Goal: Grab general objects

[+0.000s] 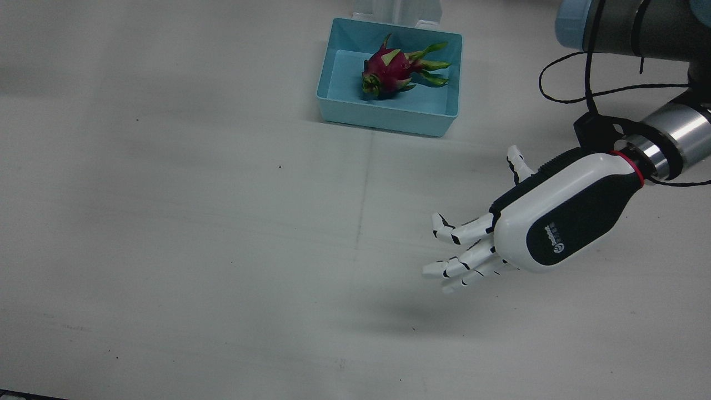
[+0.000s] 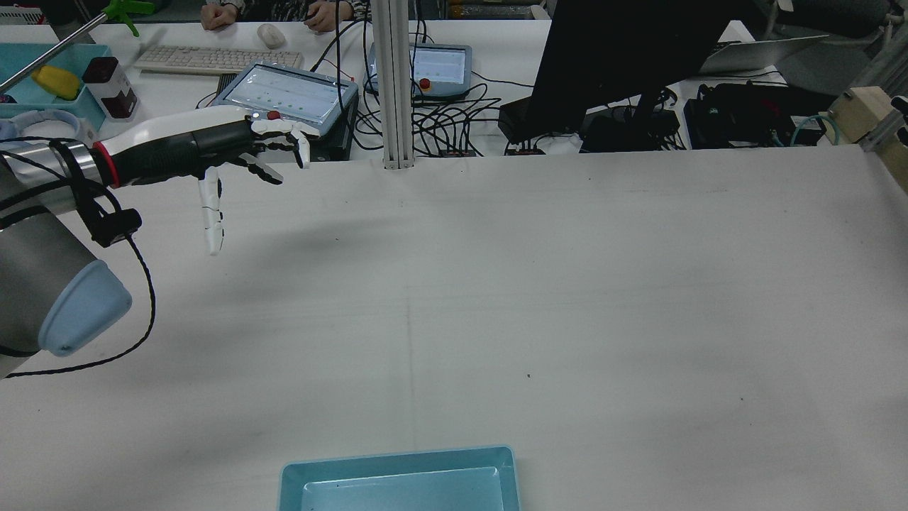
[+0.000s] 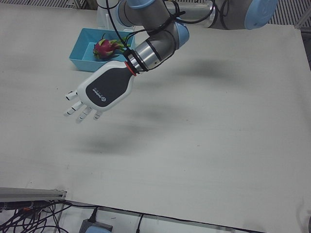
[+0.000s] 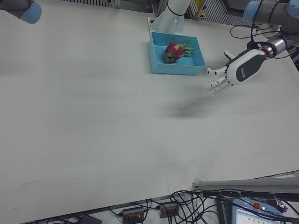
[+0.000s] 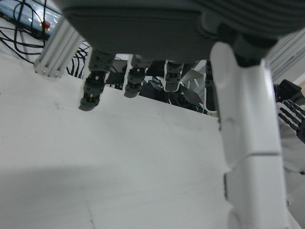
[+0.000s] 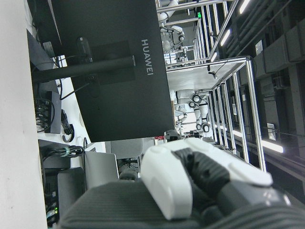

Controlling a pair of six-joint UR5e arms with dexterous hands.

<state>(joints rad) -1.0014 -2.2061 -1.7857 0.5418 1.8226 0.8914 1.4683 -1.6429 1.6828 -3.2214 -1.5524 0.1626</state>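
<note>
A pink dragon fruit with green scales lies inside a light blue tray at the robot's side of the table. It also shows in the left-front view and the right-front view. My left hand hovers above the bare table, well away from the tray, with its fingers spread and nothing in it. It also shows in the rear view and the left-front view. My right hand shows only in part in its own view, raised and facing a monitor.
The tray's edge sits at the bottom of the rear view. A metal post, a monitor, a keyboard and cables stand beyond the table's far edge. The right arm's elbow is at the corner of the right-front view.
</note>
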